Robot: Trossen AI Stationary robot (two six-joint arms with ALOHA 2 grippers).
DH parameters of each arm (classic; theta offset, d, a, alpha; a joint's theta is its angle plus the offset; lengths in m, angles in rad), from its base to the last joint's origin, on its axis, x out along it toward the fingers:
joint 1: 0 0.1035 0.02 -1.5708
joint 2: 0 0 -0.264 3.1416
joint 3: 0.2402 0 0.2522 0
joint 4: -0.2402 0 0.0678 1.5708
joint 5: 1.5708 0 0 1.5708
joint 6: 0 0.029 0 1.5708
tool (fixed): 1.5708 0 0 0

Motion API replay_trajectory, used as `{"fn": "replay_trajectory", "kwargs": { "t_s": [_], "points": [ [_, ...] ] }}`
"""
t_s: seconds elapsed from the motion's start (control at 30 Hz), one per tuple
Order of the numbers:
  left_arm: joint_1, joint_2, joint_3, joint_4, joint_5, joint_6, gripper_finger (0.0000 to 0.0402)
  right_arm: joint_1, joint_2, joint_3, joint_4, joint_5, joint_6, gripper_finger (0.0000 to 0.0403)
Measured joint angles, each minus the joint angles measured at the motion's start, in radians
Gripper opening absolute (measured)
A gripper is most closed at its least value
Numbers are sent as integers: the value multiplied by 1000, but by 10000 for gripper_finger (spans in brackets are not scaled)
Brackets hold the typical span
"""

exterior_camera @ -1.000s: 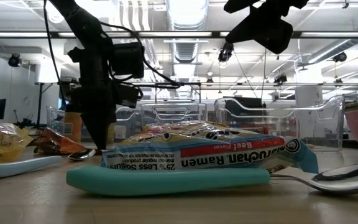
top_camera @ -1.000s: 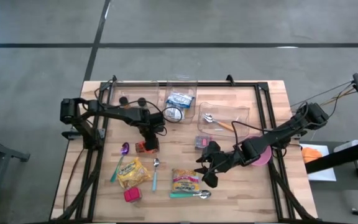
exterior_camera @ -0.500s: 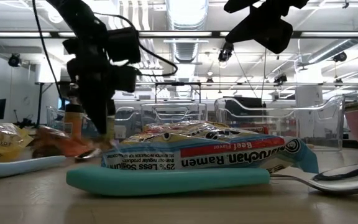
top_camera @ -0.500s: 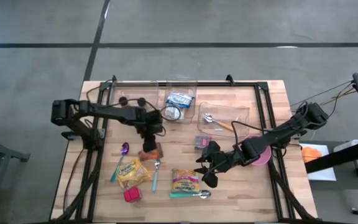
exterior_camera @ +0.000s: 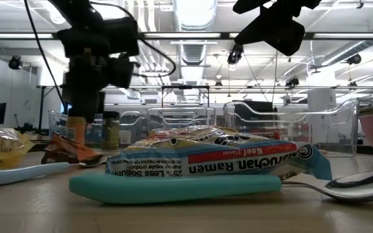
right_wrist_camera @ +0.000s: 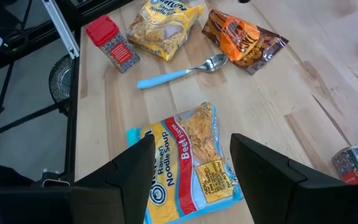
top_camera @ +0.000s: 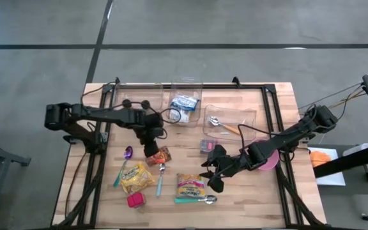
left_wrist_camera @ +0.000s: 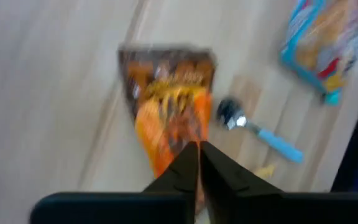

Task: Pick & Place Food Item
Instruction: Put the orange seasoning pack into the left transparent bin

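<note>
An orange snack bag [top_camera: 162, 155] lies flat on the wooden table [top_camera: 248, 198], and shows again in the left wrist view [left_wrist_camera: 166, 106] and the low view [exterior_camera: 67, 150]. My left gripper [left_wrist_camera: 199, 149] hangs shut just above the bag's left end [top_camera: 152, 151], clear of it in the low view [exterior_camera: 88, 115]. A ramen pack [right_wrist_camera: 188, 165] lies near the front edge [top_camera: 190, 185]. My right gripper [right_wrist_camera: 192, 142] hovers open above it [top_camera: 209, 177], touching nothing.
A yellow bag [top_camera: 137, 177], a red box [top_camera: 135, 200], a blue-handled spoon [top_camera: 159, 177], a teal spoon [top_camera: 193, 200] and a purple spoon [top_camera: 125, 163] lie at the front left. Clear bins [top_camera: 185, 102] [top_camera: 230, 121] stand at the back. A pink bowl [top_camera: 270, 160] sits under the right arm.
My left gripper has risen off the orange bag and rolled at the wrist. The bag has stayed on the table, sliding a little toward the right edge, and now lies uncovered beside the blue-handled spoon.
</note>
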Motion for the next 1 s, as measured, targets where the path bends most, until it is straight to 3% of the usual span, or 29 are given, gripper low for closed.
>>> {"fn": "replay_trajectory", "kwargs": {
  "t_s": [0.17, 0.4, 0.53, 0.8, 1.0],
  "points": [
    [-4, -1, 1, -66, 2, -11, 116, 0, 0, 0, 0, 0, 0, 206],
    [-39, -1, 0, -68, -21, -56, 289, 0, 0, 0, 0, 0, 1, 206],
    [-83, -1, 0, -55, -45, -104, 353, 0, 0, 0, 0, 1, 4, 206],
    [-188, -1, -3, -32, -276, -135, 369, -1, 0, 0, 0, 25, 1, 206],
    [-223, 9, -4, -20, -334, -155, 369, -3, 0, 0, 0, 25, 2, 206]
  ]
}}
